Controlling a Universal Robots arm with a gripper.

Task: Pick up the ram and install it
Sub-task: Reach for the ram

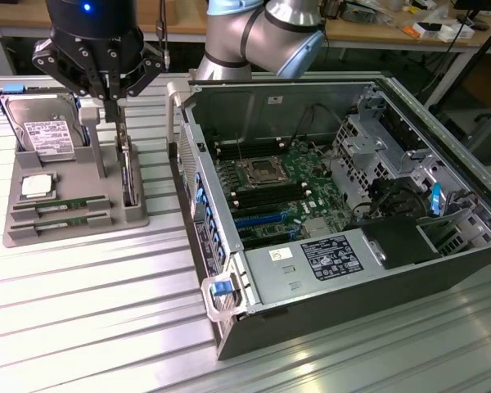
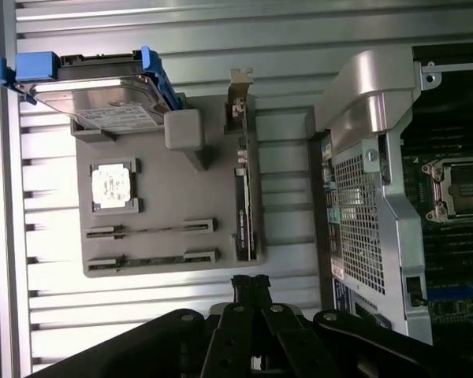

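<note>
Grey plastic holder [image 1: 74,178] beside an open computer case [image 1: 352,315]: the ram [image 1: 61,223] stands on edge in the slot farthest from the hard drive [image 1: 45,131] (label print unreadable). Its long axis runs across the exterior view, left to right. Gripper [image 1: 114,100] hangs above, fingers pressed together, empty.

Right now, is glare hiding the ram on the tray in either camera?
Exterior view: glare whitens the table at the exterior view's left, but the ram is free of it in its slot. Wrist view: the CPU washes out; the ram lies dim.
</note>
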